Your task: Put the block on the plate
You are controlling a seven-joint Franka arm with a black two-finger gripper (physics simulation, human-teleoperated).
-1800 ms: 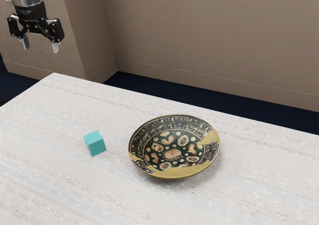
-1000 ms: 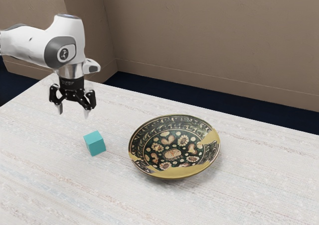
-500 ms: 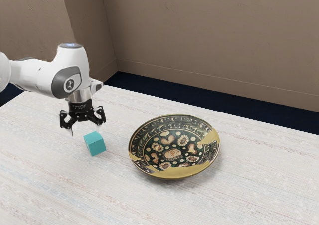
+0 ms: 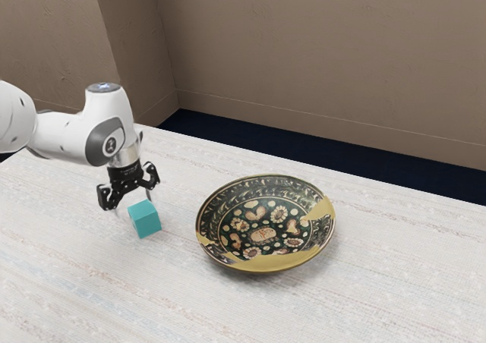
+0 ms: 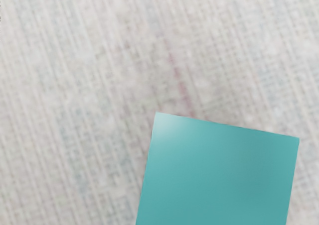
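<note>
My gripper (image 4: 133, 210) is low over the table in the exterior view, open, its fingers apart just behind the teal block and partly hidden by it. The teal block (image 4: 145, 220) rests on the table; in the wrist view the block (image 5: 219, 172) lies large and close under my hand. To the exterior view's right of the block, separated from it by a strip of table, stands the dark patterned plate (image 4: 264, 223) with yellow patches.
The pale woven tabletop (image 4: 364, 297) surrounds the block and plate, and its far edge runs diagonally behind them. A brown wall (image 4: 319, 70) rises beyond the table. My arm comes in from the exterior view's left.
My arm has swung in from the upper left and come down to the block, and my hand has turned a little during the last half second. Block and plate have not moved.
</note>
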